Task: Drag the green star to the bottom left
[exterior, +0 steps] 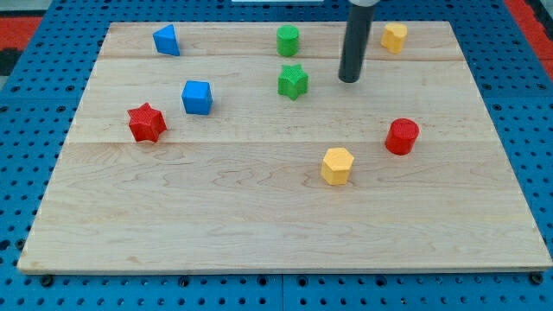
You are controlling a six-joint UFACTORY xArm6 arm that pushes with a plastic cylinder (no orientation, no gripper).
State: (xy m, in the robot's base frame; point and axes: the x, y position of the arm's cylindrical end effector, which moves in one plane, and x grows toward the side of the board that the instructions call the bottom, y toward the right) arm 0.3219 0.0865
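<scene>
- The wooden table (259,225) fills most of the view and lies on a blue perforated surface (26,173).
- Nearest the view's bottom sits a yellow hexagonal block (337,165), right of centre.
- Just up and to the view's right of it stands a red cylinder-like block (402,136), apart from the yellow one.
- On the view's left, at about the same depth, a red star (146,123) lies near a blue cube (197,97), which is slightly up and to its right; the two do not touch.
- The green star (293,82) rests in the upper middle of the table, well away from the bottom left corner.
- The tool is a plain dark rod with nothing to open or close, and it holds nothing; its tip (349,80) meets the table just to the view's right of the green star, with a clear gap between them.
- Directly beyond the green star is a green cylinder (288,40), near the top edge.
- A yellow block (395,37) of unclear shape sits at the top, right of the rod.
- A blue block (167,40), roughly wedge-shaped, lies at the top left.
</scene>
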